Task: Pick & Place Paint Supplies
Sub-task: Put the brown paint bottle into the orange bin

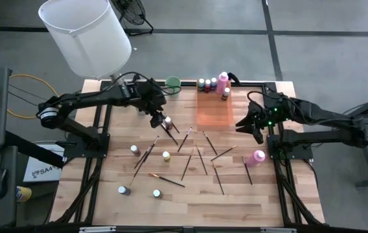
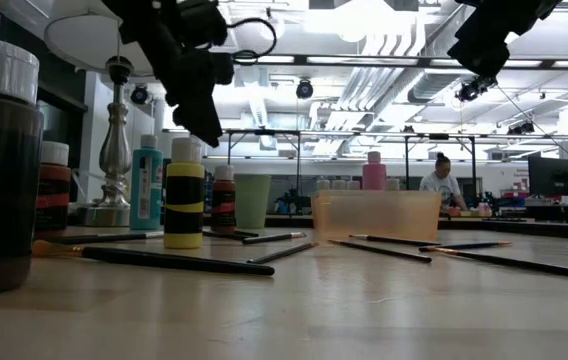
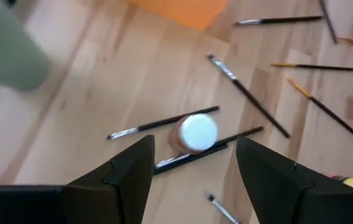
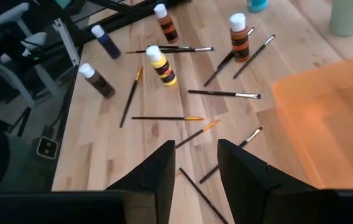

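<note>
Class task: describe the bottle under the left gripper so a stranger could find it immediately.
Start at the orange tray at the table's far edge. Beside it hovers the left gripper; directly below stands a brown bottle with a white cap. Unlike other bottles, it stands against crossed paintbrushes.

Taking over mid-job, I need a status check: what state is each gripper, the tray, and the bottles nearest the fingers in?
Left gripper: fingers open, above the brown bottle, not gripping.
Brown bottle: upright, capped, on the table across brushes.
Right gripper: fingers open, empty, beside the tray.
Orange tray: holding several bottles.
Tall pink bottle: upright.
Yellow bottle: upright, capped.
Green cup: upright.
</note>
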`<control>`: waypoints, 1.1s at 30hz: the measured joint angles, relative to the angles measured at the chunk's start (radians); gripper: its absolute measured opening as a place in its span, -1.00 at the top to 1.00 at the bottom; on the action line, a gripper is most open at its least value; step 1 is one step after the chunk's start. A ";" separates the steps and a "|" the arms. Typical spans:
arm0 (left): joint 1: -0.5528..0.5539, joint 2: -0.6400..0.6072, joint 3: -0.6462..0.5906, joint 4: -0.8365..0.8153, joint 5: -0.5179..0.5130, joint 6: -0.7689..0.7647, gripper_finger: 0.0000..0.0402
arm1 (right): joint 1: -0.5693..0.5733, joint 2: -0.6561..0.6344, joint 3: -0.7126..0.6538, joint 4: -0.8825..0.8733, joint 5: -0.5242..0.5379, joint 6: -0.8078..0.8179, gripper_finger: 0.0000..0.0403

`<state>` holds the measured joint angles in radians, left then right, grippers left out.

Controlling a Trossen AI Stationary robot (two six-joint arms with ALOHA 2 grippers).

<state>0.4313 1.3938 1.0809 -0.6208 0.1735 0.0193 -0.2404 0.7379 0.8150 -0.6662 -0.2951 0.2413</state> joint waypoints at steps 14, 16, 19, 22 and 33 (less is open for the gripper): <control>-0.021 0.066 0.000 0.021 -0.017 0.334 -0.10 | -0.001 0.007 0.000 0.006 0.008 -0.002 0.44; -0.020 0.066 0.000 0.028 -0.018 0.372 -0.10 | -0.001 0.007 0.000 0.006 0.008 -0.002 0.44; -0.019 0.066 0.000 0.030 -0.018 0.395 -0.10 | -0.001 0.007 0.000 0.006 0.008 -0.002 0.44; -0.022 0.078 0.000 0.031 -0.006 0.427 -0.10 | -0.001 0.007 0.000 0.005 0.008 -0.002 0.44; -0.032 0.163 0.000 0.050 0.025 0.448 -0.10 | -0.001 0.007 0.000 0.005 0.008 -0.002 0.44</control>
<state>0.3988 1.5567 1.0805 -0.5704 0.1989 0.4675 -0.2417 0.7452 0.8154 -0.6609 -0.2874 0.2390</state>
